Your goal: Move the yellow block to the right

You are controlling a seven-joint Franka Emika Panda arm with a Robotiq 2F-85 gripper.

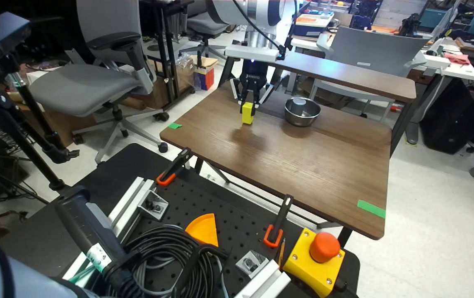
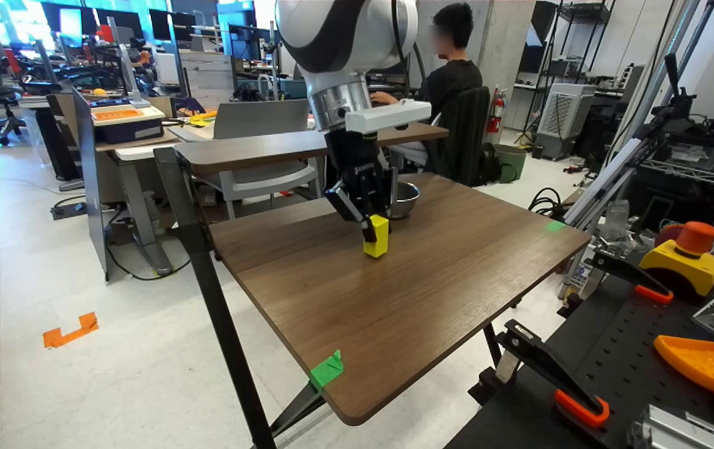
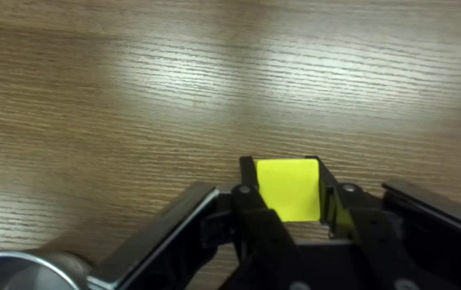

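The yellow block is small, bright and taller than wide. It also shows in an exterior view and in the wrist view. My gripper points down and is shut on the block, with one black finger against each side. The gripper shows the block's yellow top between its fingertips in the wrist view. The block is upright. It still appears to rest on the brown table.
A metal bowl stands on the table close to the gripper; it also shows in the wrist view. Green tape marks the table edge. A black cart with clamps and a yellow red-button box stands alongside.
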